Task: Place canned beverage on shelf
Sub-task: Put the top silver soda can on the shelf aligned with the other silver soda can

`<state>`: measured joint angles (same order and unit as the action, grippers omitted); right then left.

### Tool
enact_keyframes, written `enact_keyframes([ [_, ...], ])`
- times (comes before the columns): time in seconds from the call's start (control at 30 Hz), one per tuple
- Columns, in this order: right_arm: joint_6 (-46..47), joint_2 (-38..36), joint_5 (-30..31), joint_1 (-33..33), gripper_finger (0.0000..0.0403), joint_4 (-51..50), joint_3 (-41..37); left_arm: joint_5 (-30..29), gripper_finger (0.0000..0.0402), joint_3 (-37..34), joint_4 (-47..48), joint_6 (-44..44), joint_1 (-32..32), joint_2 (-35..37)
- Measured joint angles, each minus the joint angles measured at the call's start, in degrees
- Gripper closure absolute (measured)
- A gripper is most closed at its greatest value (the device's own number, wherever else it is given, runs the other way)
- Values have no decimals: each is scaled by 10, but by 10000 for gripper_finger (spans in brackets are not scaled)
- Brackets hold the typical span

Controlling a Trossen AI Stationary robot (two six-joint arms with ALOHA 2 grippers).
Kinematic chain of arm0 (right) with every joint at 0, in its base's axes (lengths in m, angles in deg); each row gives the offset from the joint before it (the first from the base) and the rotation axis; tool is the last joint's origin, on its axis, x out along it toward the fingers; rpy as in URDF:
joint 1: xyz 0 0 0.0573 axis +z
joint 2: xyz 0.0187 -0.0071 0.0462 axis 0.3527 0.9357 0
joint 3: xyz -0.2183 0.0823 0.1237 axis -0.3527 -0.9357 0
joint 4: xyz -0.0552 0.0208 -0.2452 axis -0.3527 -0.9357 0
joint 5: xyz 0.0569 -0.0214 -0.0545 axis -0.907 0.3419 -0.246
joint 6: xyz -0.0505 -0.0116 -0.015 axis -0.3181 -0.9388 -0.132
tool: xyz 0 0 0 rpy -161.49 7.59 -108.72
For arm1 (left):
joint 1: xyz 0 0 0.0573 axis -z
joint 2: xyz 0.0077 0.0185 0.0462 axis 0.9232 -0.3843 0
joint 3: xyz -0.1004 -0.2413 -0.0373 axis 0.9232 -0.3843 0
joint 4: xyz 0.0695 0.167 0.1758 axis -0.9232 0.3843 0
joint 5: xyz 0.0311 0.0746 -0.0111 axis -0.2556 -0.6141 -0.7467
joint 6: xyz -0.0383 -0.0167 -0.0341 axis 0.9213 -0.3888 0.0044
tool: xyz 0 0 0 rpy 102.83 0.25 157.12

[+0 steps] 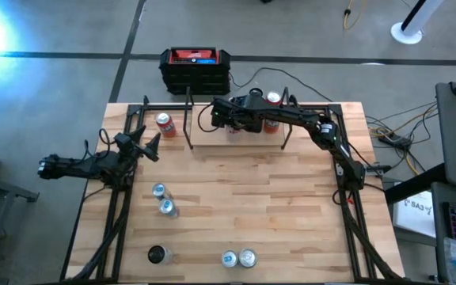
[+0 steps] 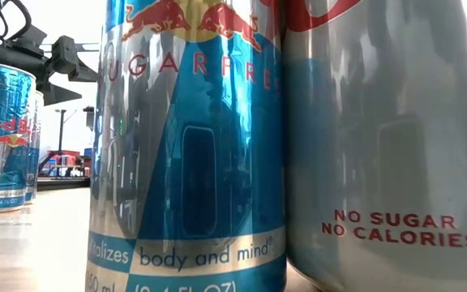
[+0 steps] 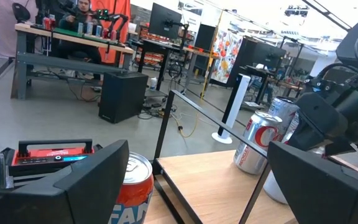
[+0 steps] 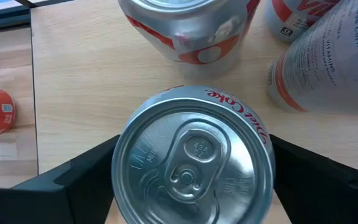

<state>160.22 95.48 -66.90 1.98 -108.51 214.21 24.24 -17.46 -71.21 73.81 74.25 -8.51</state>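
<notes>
From above, we see the right tool [image 1: 232, 119] reaching over the shelf [image 1: 240, 138] at the far edge of the wooden surface [image 1: 252, 206], while the left tool [image 1: 145, 146] waits with fingers spread near an orange can [image 1: 164, 124].

At surface height, glossy blue-and-silver sugar-free cans [image 2: 189, 146] fill our sight.

Through the right wrist, we find its dark fingers [image 4: 73, 180] clamped on either side of a silver Diet Coke can [image 4: 193, 155], round-topped with a pull tab, standing upright on the shelf's light board [image 4: 79, 81].
</notes>
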Motion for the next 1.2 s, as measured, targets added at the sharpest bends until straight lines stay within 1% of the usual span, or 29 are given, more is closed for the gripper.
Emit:
enact_keyframes([
  [0.1, -1, 0, 0, 0, 33, -1, 0, 0, 33, 0, 0, 0, 0, 0],
  [0.23, -3, 0, 1, 8, 28, -1, 0, 0, 33, 0, 0, 0, 0, 0],
  [0.33, -9, 0, 21, 22, 28, -4, 0, 0, 33, 0, 0, 0, 0, 0],
  [0.43, -6, 0, 77, 46, 28, -13, 0, 0, 33, 0, 0, 0, 0, 0],
  [0.7, 7, 0, 293, 121, 28, -32, -3, 0, 33, 0, 0, 0, 0, 0],
  [0.77, 19, 0, 333, 134, 28, -32, -8, 0, 33, 0, 0, 0, 0, 0],
  [0.83, 36, 0, 356, 143, 28, -33, -13, 0, 33, 0, 0, 0, 0, 0],
  [0.9, 47, 2, 362, 148, 28, -43, -14, 0, 33, 0, 0, 0, 0, 0],
  [1.07, 70, 4, 340, 158, 28, -65, -22, 0, 33, 0, 0, 0, 0, 0],
  [1.2, 86, 4, 338, 170, 28, -64, -32, 0, 33, 0, 0, 0, 0, 0],
])
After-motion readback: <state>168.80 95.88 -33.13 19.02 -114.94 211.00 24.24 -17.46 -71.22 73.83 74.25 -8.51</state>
